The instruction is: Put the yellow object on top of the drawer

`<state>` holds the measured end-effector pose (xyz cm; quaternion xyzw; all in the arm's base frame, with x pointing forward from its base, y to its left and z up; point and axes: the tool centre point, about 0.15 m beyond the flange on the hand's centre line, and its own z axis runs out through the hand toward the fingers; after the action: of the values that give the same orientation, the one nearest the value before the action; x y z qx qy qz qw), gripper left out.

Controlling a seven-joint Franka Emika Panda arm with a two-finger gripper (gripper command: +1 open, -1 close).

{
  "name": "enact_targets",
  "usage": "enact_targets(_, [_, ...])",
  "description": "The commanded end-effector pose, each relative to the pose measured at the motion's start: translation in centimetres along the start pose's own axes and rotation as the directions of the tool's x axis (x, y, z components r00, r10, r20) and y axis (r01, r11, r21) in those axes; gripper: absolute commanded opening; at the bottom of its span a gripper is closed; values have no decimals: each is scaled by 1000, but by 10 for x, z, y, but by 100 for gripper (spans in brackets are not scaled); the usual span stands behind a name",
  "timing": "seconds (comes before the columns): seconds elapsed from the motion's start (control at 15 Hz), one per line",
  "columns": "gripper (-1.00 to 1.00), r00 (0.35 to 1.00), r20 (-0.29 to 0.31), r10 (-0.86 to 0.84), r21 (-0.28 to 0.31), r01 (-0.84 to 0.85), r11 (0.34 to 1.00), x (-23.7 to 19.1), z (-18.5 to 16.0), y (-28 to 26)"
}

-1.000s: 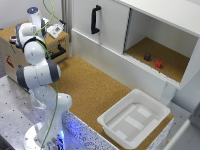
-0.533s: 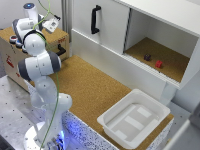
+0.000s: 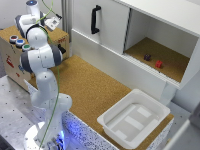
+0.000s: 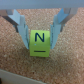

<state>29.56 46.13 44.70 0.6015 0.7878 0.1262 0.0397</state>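
Observation:
The yellow object (image 4: 41, 43) is a small bright yellow cube marked with a black "N". In the wrist view it sits between my two grey fingers (image 4: 21, 30), which press against its sides. My gripper (image 4: 41, 46) is shut on it just above a brown cork surface. In the exterior view my gripper (image 3: 51, 22) hangs over the cork top of the drawer (image 3: 61, 36), a small light-wood box at the exterior view's left with a black handle and a red side mark. The cube itself is hidden in the exterior view.
Small blue and green round pieces (image 3: 19, 42) lie on the drawer top near its left end. A large white cabinet (image 3: 115, 30) with a black handle stands behind, its open shelf holding small red and dark items (image 3: 158, 63). A white tray (image 3: 135, 117) sits at the front right.
The arm has moved a little further back, the gripper staying over the drawer's cork top.

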Motion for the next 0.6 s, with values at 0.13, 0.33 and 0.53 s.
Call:
enact_targets(0.13, [100,983,-49,179,115,-172,978,-38,-59,-19])
enact_targets(0.33, [100,935,-4,356,102,-353,930,-66,-74,-42])
enact_targets(0.53, [100,910,-2,414,113,-411,904,-85,-79,-60])
